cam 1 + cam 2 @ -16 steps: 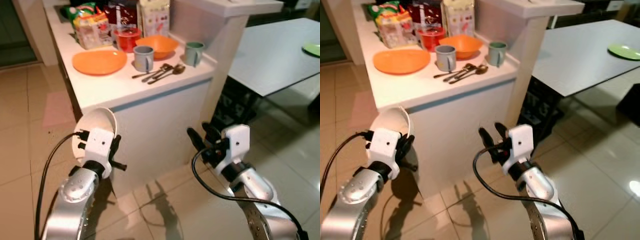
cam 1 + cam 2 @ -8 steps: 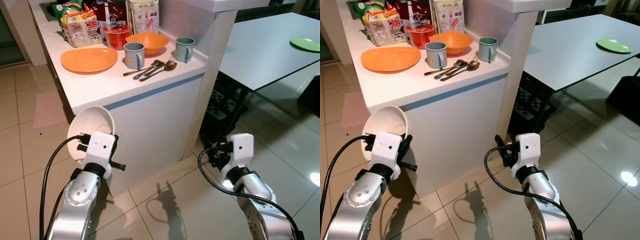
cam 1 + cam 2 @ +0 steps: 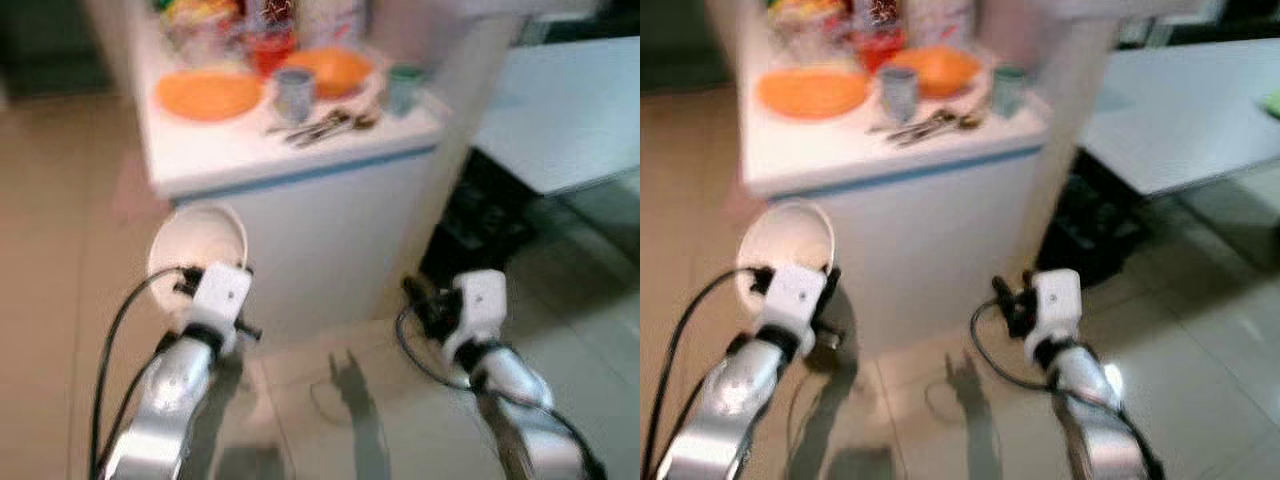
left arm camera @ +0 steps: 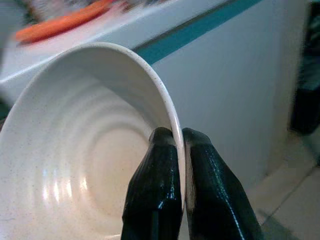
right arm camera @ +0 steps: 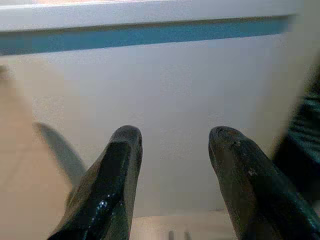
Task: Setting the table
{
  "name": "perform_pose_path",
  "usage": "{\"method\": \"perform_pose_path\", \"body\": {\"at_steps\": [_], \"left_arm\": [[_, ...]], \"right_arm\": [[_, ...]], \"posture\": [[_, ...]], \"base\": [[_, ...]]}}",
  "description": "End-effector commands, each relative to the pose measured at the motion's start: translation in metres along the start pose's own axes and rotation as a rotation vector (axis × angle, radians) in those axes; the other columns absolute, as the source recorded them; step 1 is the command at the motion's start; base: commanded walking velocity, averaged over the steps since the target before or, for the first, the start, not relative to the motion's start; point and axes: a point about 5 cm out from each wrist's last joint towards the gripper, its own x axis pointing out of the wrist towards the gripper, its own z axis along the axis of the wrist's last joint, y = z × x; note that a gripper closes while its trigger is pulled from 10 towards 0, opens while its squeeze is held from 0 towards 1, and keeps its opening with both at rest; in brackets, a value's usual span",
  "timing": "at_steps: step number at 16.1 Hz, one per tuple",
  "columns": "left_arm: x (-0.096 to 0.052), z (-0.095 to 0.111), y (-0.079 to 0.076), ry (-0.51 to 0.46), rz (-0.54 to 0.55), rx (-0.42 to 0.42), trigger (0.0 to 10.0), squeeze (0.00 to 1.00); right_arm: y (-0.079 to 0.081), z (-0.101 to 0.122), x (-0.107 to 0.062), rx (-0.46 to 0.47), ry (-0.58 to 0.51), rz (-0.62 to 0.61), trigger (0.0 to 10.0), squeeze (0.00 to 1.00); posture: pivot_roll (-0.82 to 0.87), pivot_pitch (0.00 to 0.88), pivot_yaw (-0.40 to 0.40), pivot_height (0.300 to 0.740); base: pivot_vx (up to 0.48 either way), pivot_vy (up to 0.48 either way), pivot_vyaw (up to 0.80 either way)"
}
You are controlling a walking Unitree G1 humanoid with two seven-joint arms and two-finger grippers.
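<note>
My left gripper (image 4: 172, 137) is shut on the rim of a white ribbed bowl (image 4: 75, 165), held low in front of the white counter (image 3: 290, 160); the bowl (image 3: 197, 240) stands on edge above the wrist. My right gripper (image 5: 175, 137) is open and holds nothing, facing the counter's white side with its blue stripe (image 5: 150, 32). On the counter lie an orange plate (image 3: 208, 95), an orange bowl (image 3: 335, 68), a grey mug (image 3: 293, 92), a green mug (image 3: 402, 88) and spoons (image 3: 325, 125). The head views are blurred.
Food packets (image 3: 195, 20) and a red cup (image 3: 272, 48) stand at the back of the counter. A pale dining table (image 3: 570, 105) stretches away on the right, with dark space under it. Beige floor tiles (image 3: 60, 260) lie around the counter.
The whole picture has shifted and blurred, so the camera has moved. The counter sits slightly more to the right. Both grippers keep their state, the left holding the bowl.
</note>
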Motion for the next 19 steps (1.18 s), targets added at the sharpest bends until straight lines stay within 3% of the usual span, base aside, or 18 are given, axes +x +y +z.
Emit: {"method": "perform_pose_path", "body": {"at_steps": [1,7,11,15,17,19], "left_arm": [[0.002,0.007,-0.002,-0.039,-0.004,0.021,10.0,0.0],[0.011,0.014,-0.007,-0.077,-0.057,0.082,10.0,0.0],[0.015,0.016,-0.014,-0.098,-0.128,0.162,10.0,0.0],[0.02,0.018,-0.022,-0.111,-0.229,0.288,10.0,0.0],[0.028,0.018,-0.026,-0.114,-0.345,0.443,10.0,0.0],[0.032,0.015,-0.027,-0.106,-0.396,0.541,10.0,0.0]], "right_arm": [[-0.007,0.001,-0.002,-0.024,0.0,-0.016,10.0,0.0],[-0.019,0.008,-0.001,-0.037,-0.016,-0.062,10.0,0.0],[-0.022,0.011,-0.003,0.035,-0.008,-0.096,10.0,0.0],[-0.021,0.026,0.003,0.102,-0.037,-0.061,10.0,0.0],[-0.007,0.04,0.014,0.201,-0.05,0.036,10.0,0.0],[-0.001,0.046,0.019,0.26,-0.057,0.08,10.0,0.0]], "posture": [[0.08,0.0,-0.019,0.74],[0.07,0.0,0.0,0.74],[0.04,0.0,0.007,0.74],[0.05,0.0,0.003,0.74],[0.06,0.0,-0.009,0.74],[0.07,0.0,-0.015,0.74]], "base": [[0.0,-0.435,0.8],[0.0,-0.432,0.8],[0.0,0.0,0.0],[0.0,0.0,0.0],[0.0,0.0,0.0],[0.0,0.0,0.0]]}}
